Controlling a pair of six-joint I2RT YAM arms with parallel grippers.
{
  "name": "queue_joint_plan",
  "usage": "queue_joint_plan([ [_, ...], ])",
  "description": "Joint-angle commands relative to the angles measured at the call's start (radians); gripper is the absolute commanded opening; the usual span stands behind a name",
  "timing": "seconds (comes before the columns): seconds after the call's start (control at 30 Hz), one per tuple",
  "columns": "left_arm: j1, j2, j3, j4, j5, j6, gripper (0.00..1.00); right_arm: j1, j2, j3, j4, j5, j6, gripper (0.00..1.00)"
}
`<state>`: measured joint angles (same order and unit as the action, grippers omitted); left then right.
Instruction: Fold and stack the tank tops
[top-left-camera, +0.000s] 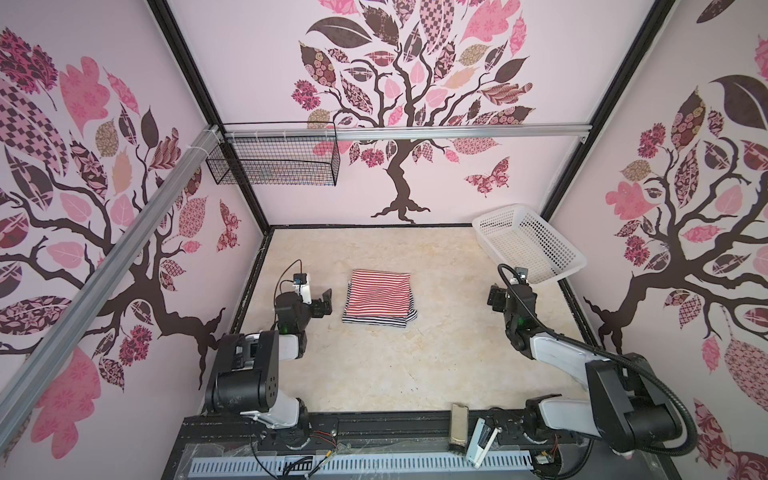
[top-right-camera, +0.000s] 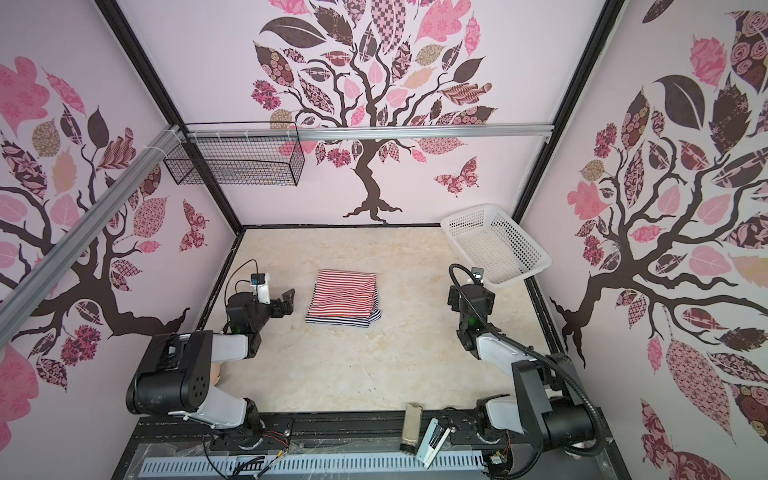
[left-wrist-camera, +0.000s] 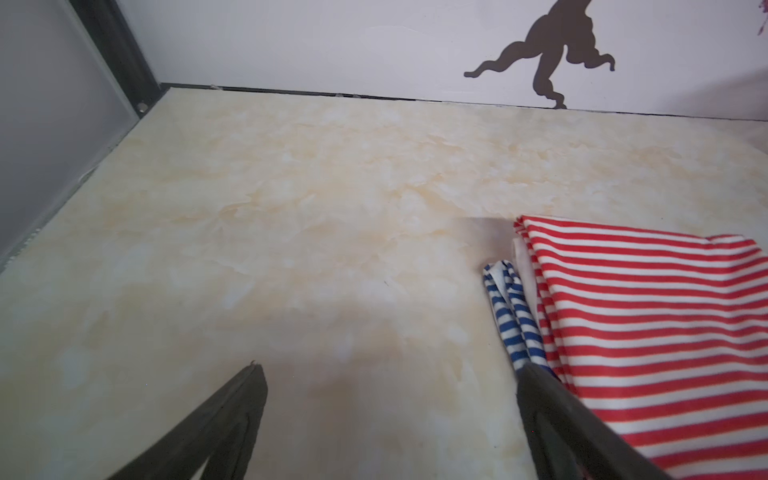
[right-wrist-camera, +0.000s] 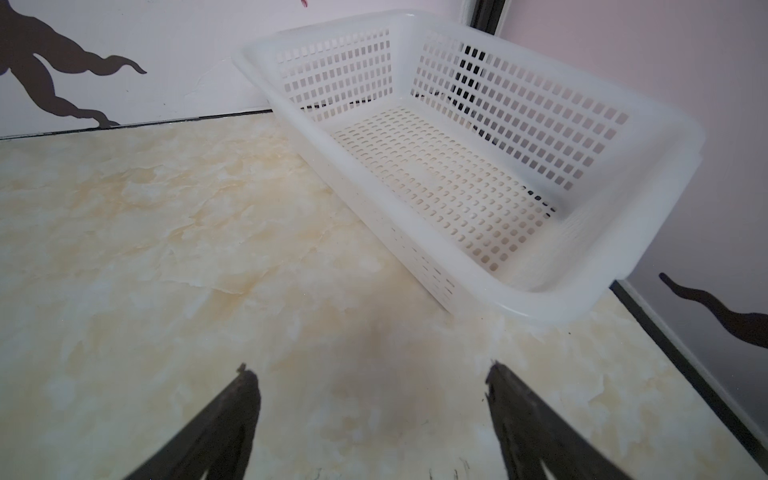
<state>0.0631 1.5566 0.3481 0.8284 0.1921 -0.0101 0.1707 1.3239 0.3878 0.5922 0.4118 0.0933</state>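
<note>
The two tank tops lie folded in one stack at the middle of the table. The red-and-white striped top is on top. The navy-and-white striped top lies under it, showing along the near and left edges. My left gripper is open and empty just left of the stack, with one finger beside the stack's edge. My right gripper is open and empty over bare table well to the stack's right.
A white perforated basket stands empty at the back right corner, just beyond my right gripper. A black wire basket hangs on the back rail. A metal block and a white tool lie on the front rail.
</note>
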Motion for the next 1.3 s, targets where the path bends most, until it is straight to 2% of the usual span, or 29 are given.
queue_joint_plan([
  [0.0,-0.015,-0.020,-0.017,0.105,-0.062,0.034,0.98,-0.022,0.048,-0.037,0.208,-0.065,-0.033,0.88],
  [0.1,-0.016,0.009,-0.024,0.170,-0.045,0.037,0.98,-0.033,0.075,-0.051,0.276,-0.116,-0.043,0.88],
  [0.3,-0.002,-0.004,0.013,0.073,-0.008,0.036,0.98,-0.036,0.123,-0.072,0.431,-0.090,-0.094,0.87],
  [0.4,0.003,0.001,0.015,0.084,0.001,0.033,0.98,-0.050,0.189,-0.066,0.464,-0.129,-0.089,0.86],
  [0.43,0.004,-0.005,0.015,0.068,0.001,0.035,0.98,-0.053,0.206,-0.080,0.526,-0.136,-0.086,0.86],
  [0.5,0.003,-0.001,0.015,0.076,0.002,0.033,0.98,-0.062,0.201,-0.101,0.552,-0.148,-0.079,0.86],
  [0.57,0.003,-0.003,0.015,0.070,0.001,0.033,0.98,-0.066,0.213,-0.120,0.567,-0.166,-0.073,0.88],
  [0.63,0.004,-0.003,0.018,0.067,0.002,0.033,0.98,-0.081,0.269,-0.127,0.671,-0.194,-0.073,0.91],
  [0.67,0.004,-0.003,0.020,0.066,0.003,0.032,0.98,-0.085,0.257,-0.119,0.634,-0.196,-0.068,0.99],
  [0.73,0.004,-0.004,0.017,0.067,0.003,0.032,0.98,-0.085,0.232,-0.104,0.563,-0.199,-0.065,1.00],
  [0.87,0.006,-0.004,0.017,0.068,0.003,0.031,0.98,-0.085,0.235,-0.121,0.605,-0.188,-0.071,1.00],
  [1.27,0.006,-0.004,0.017,0.069,0.003,0.032,0.98,-0.086,0.238,-0.110,0.588,-0.189,-0.065,1.00],
])
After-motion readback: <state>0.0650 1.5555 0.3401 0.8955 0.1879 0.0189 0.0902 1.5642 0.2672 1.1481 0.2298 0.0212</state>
